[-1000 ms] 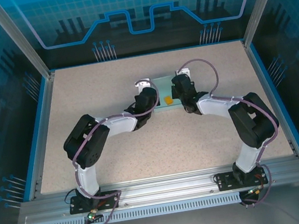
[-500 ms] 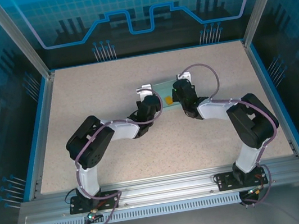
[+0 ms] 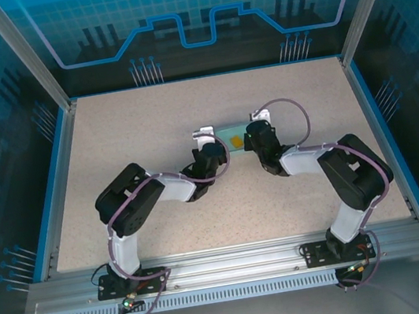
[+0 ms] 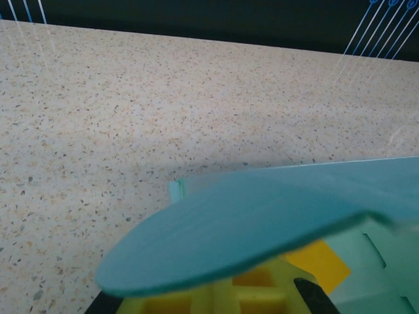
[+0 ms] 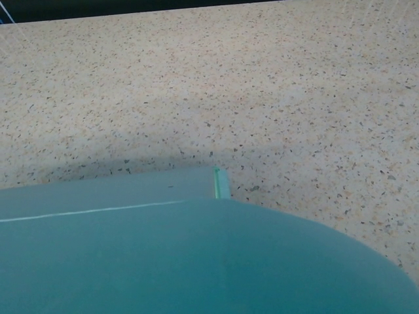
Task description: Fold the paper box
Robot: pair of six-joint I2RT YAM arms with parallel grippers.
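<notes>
Card so thin should be light, floppy and easily creased; we see left gripper (image 3: 214, 139) and right gripper (image 3: 248, 132) clenched on the paper box (image 3: 232, 135), seemingly by its end flaps.

Even overhead light is flooding the table (image 3: 111, 141); the paper box (image 4: 229, 229) is blurring close up, casting a soft shadow just beyond.
</notes>
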